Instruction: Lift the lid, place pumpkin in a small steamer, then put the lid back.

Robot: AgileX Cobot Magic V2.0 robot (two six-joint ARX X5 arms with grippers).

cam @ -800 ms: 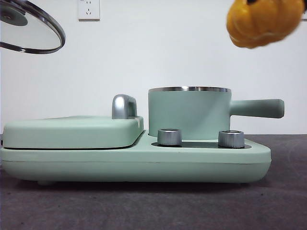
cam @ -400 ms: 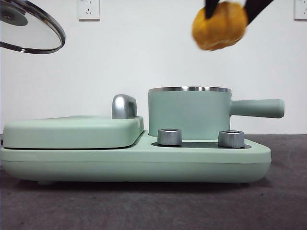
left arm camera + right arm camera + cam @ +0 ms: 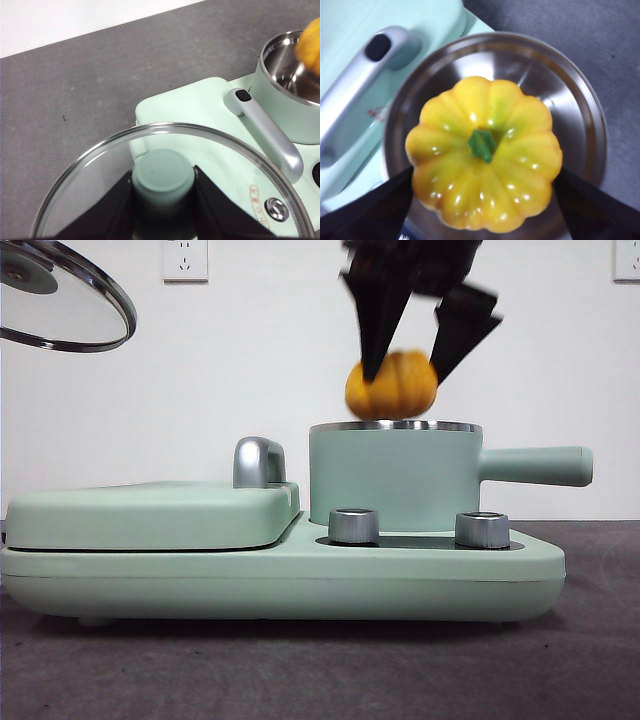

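Nearest the front camera, the two steel knobs (image 3: 353,526) on the mint-green base (image 3: 280,580) stand just before the small steamer (image 3: 395,480), whose long side handle (image 3: 535,466) juts out level to one side and whose steel rim is bare of any cover; directly above that rim the right gripper (image 3: 400,365) now holds the pumpkin (image 3: 391,386), jaws closed against its two flanks, where half a second ago the pumpkin hung higher and further toward the handle side, and a second ago it was off at the picture's top corner; so it has been carried across and lowered until its underside sits at about rim level, seemingly just entering the mouth; the right wrist view agrees, showing the pumpkin (image 3: 484,154) stem-up and centred over the shiny steel bowl of the steamer (image 3: 570,110), with little margin between its ribs and the wall; I judge the placing step to be nearly finished, needing only a short straight descent and a release, with a snag on the rim the main risk given the tight fit; beside the pot lie the flat cover (image 3: 150,515) and its chrome handle (image 3: 258,461); farthest and highest, the lid (image 3: 62,302) hangs tilted and unmoved across all three moments, the left gripper (image 3: 163,200) clamped on its green knob (image 3: 163,175), waiting to bring it back.
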